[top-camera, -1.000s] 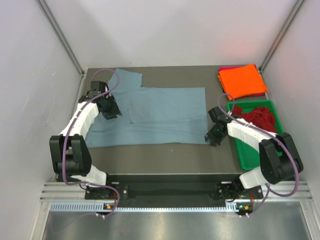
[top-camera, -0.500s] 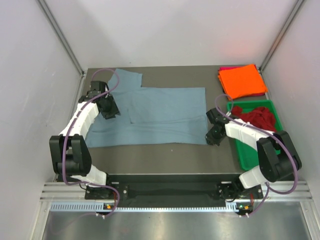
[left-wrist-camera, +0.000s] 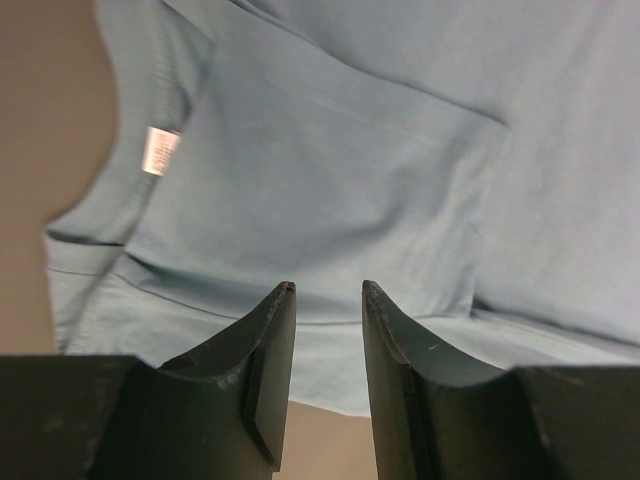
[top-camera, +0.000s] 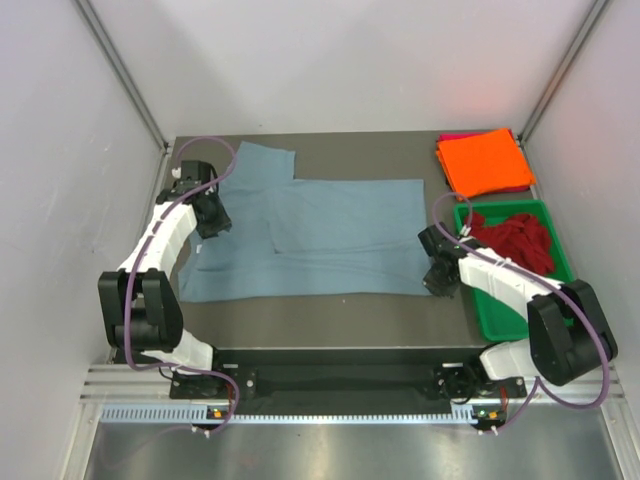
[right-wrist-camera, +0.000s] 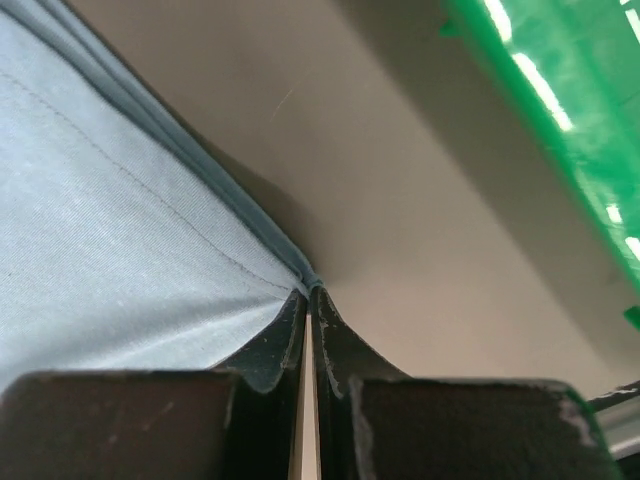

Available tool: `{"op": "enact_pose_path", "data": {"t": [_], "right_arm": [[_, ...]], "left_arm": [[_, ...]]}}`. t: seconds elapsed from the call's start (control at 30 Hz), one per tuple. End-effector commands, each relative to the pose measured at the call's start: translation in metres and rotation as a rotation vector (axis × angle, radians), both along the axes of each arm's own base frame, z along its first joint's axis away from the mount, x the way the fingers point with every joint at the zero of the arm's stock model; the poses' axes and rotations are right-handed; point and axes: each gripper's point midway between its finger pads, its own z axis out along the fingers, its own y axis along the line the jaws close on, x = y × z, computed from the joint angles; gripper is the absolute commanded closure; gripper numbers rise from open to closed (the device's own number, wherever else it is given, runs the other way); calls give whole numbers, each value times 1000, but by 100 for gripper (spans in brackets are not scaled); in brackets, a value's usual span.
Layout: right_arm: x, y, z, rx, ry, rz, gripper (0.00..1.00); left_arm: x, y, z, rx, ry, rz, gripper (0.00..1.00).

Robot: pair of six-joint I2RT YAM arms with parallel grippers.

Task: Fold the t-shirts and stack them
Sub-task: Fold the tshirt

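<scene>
At the middle of the desk (top-camera: 320, 320) the blue-grey t-shirt (top-camera: 330, 235) lies spread flat, one sleeve reaching toward 11 o'clock. At its 4 o'clock corner the right claw (right-wrist-camera: 308, 292) is pressed together on only a thin sliver of hem. That bite looks shallow, so a pull could let the cloth slip free. At 9 o'clock the left claw (left-wrist-camera: 325, 290) stands apart over the fabric near the white tag (left-wrist-camera: 158, 151), gripping nothing. If the right side drags alone, the shirt will likely skew or bunch. A wide swing toward 3 o'clock could also snag the green tray (top-camera: 487, 318) holding the dark red t-shirt (top-camera: 515, 240).
</scene>
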Motion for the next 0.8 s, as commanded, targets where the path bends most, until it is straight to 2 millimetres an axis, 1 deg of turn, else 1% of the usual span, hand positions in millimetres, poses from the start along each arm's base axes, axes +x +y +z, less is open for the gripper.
{"op": "enact_pose_path", "data": {"t": [0.0, 0.03, 0.07, 0.13, 0.17, 0.2, 0.23, 0.27, 0.3, 0.33, 0.37, 0.4, 0.43, 0.47, 0.5, 0.53, 0.57, 0.6, 0.63, 0.67, 0.7, 0.73, 0.77], "right_arm": [[-10, -19, 8, -97, -2, 32, 100], [-10, -20, 9, -101, -2, 52, 100], [-9, -18, 12, -97, -6, 72, 92], [-1, -13, 23, -87, -35, 150, 82], [2, -9, 28, -73, -47, 179, 80], [9, -6, 41, -60, -90, 198, 78], [16, -1, 48, -57, -120, 254, 76], [19, 6, 54, -24, -137, 293, 75], [28, 11, 68, -18, -174, 333, 74], [36, 18, 77, -1, -209, 361, 73], [42, 32, 84, 52, -238, 411, 72], [52, 44, 96, 88, -282, 454, 71], [70, 60, 109, 125, -375, 522, 66], [75, 82, 118, 210, -413, 602, 62], [87, 100, 127, 260, -447, 646, 59], [104, 115, 141, 285, -520, 675, 58], [113, 130, 149, 318, -554, 715, 58], [129, 151, 154, 335, -574, 755, 58], [143, 166, 163, 349, -622, 786, 58], [151, 183, 169, 370, -641, 819, 58], [169, 210, 170, 385, -650, 863, 58], [180, 226, 175, 387, -682, 909, 58], [185, 243, 173, 402, -680, 950, 58]], "left_arm": [[9, 17, 17, 62, -34, 70, 62], [10, 14, 17, 36, -35, 63, 62], [13, 16, 19, 26, -47, 66, 62], [18, 14, 20, 12, -57, 50, 62], [23, 16, 23, 9, -69, 52, 62], [27, 14, 19, -5, -61, 37, 62], [33, 11, 19, -22, -75, 27, 62], [39, 10, 15, -39, -66, 21, 62], [43, 13, 12, -40, -61, 34, 62], [47, 16, 10, -37, -56, 45, 62], [53, 25, 14, -39, -60, 67, 62], [57, 30, 5, -55, -31, 90, 62], [60, 37, 4, -60, -26, 111, 63], [66, 53, 4, -65, -36, 147, 63], [69, 60, 4, -70, -46, 160, 63], [72, 70, 4, -64, -63, 174, 63], [72, 84, 1, -57, -68, 199, 63], [80, 91, -2, -46, -97, 193, 64], [84, 88, -5, -87, -110, 166, 65], [87, 90, -7, -96, -115, 162, 65], [89, 90, -15, -105, -101, 157, 66], [92, 88, -15, -117, -106, 145, 66], [94, 87, -20, -120, -103, 136, 65]]}}
